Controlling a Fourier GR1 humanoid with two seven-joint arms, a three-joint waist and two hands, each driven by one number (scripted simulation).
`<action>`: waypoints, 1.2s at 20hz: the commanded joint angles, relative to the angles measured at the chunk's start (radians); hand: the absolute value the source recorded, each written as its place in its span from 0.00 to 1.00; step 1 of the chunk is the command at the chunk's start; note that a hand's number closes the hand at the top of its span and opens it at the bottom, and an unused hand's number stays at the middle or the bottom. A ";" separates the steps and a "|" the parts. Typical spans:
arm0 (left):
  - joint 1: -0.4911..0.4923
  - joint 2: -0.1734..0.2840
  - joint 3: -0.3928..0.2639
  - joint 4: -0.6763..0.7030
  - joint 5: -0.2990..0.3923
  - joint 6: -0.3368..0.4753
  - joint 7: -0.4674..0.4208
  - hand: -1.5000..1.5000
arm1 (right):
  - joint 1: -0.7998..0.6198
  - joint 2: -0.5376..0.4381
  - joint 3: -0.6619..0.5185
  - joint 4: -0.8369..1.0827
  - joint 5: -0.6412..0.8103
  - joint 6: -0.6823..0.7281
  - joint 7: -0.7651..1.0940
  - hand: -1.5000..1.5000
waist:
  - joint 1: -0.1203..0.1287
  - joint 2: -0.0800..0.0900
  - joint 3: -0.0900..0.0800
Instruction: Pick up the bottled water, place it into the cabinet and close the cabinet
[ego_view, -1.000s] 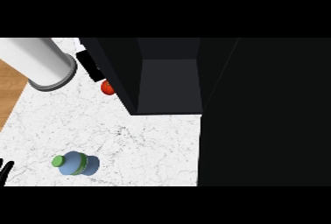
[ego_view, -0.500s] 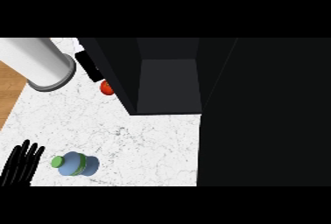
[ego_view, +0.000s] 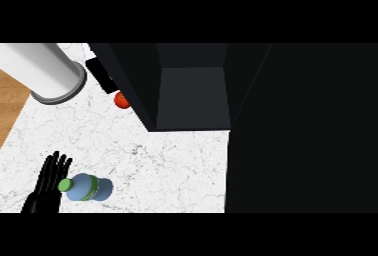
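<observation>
- Low at the view's left: left hand (ego_view: 49, 186), fingers straight and spread, holding nothing, just beside the bottled water (ego_view: 87, 187).
- Standing upright on the white desk (ego_view: 170, 165), green cap up.
- Ahead, open marble up to the dark cabinet (ego_view: 193, 97), its door open.

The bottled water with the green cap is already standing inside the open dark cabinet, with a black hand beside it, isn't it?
Not quite. The head view shows the bottled water out on the white marble counter, in front of the open cabinet, not inside it. The rest holds: its cap is green, and the left hand is beside it, fingers straight.
</observation>
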 joint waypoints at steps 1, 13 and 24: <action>-0.088 0.032 -0.004 0.158 -0.020 -0.006 -0.075 0.00 | 0.018 -0.017 -0.050 -0.093 -0.092 0.015 0.032 0.00 | 0.005 0.001 0.001; -0.181 0.068 -0.072 0.480 -0.012 -0.123 -0.278 0.00 | 0.095 -0.003 0.002 -0.123 -0.059 0.023 0.005 0.00 | -0.001 0.002 -0.002; -0.250 0.041 -0.078 0.584 0.063 -0.142 -0.298 1.00 | 0.114 0.007 0.032 -0.118 -0.033 0.024 -0.017 0.00 | 0.001 0.002 -0.001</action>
